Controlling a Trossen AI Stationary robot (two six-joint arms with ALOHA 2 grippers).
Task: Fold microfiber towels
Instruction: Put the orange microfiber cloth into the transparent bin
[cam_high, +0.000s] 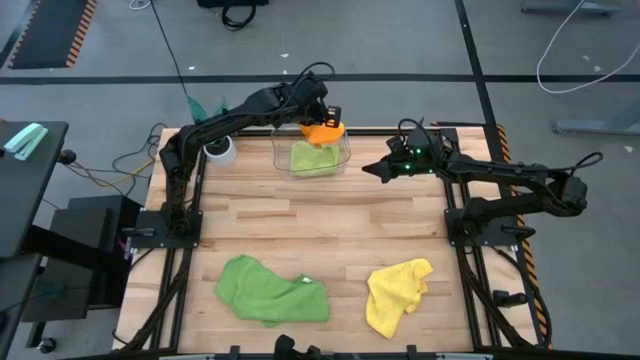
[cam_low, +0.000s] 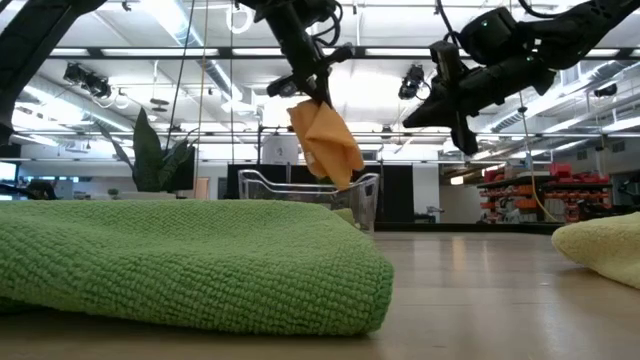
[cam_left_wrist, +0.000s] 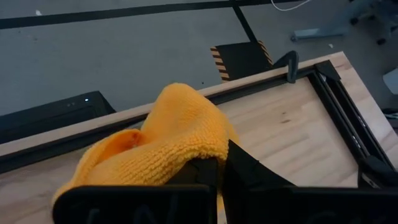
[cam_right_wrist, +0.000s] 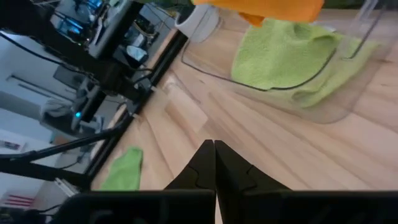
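My left gripper (cam_high: 322, 118) is shut on the orange towel (cam_low: 326, 140), which hangs bunched over the far right corner of the clear bin (cam_high: 345, 152). A light lime green towel (cam_high: 312, 158) lies crumpled inside the bin. My right gripper (cam_high: 378, 170) hovers shut and empty just right of the bin, above the table. The darker green towel (cam_high: 272, 290) and the yellow towel (cam_high: 397, 295) lie crumpled on the table near its front edge. My left gripper pinches a bunched upper fold of the orange towel (cam_left_wrist: 202, 152) between its two fingers, several layers together. The fingers slant down from the table's left. The towel hangs slack below them, lifted clear of the table, its lower tip (cam_low: 342, 180) about level with the bin's rim.
A white pot (cam_high: 220, 152) with a teal-leaved plant stands left of the bin at the far edge. Black frame rails (cam_high: 185, 235) run along the table's left and right sides. Bare wood lies between the bin and the two front towels.
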